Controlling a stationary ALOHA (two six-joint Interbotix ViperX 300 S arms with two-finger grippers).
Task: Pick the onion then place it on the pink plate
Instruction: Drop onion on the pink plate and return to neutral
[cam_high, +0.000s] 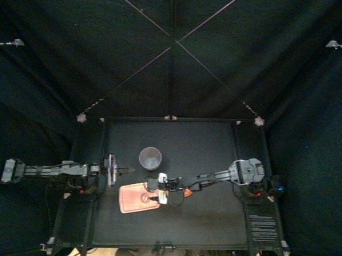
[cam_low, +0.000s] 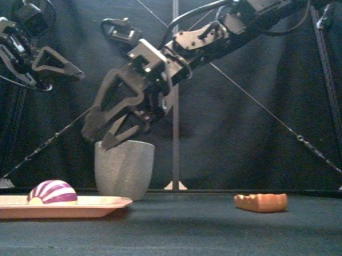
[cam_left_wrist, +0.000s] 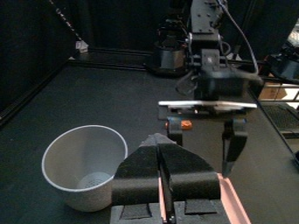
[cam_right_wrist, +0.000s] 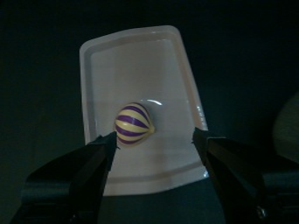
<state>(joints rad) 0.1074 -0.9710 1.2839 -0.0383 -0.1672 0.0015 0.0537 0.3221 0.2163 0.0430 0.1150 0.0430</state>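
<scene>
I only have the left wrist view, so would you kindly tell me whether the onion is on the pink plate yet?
Observer: Yes, the onion lies on the pink plate.
Operator: Thank you. Is the right pincer touching it?
Observer: No, the right pincer hangs above the onion, clear of it.
Operator: Is anything else nearby that I cannot see?
Observer: A small brown toy lies well to the right of the plate in the front view, apart from it.
</scene>
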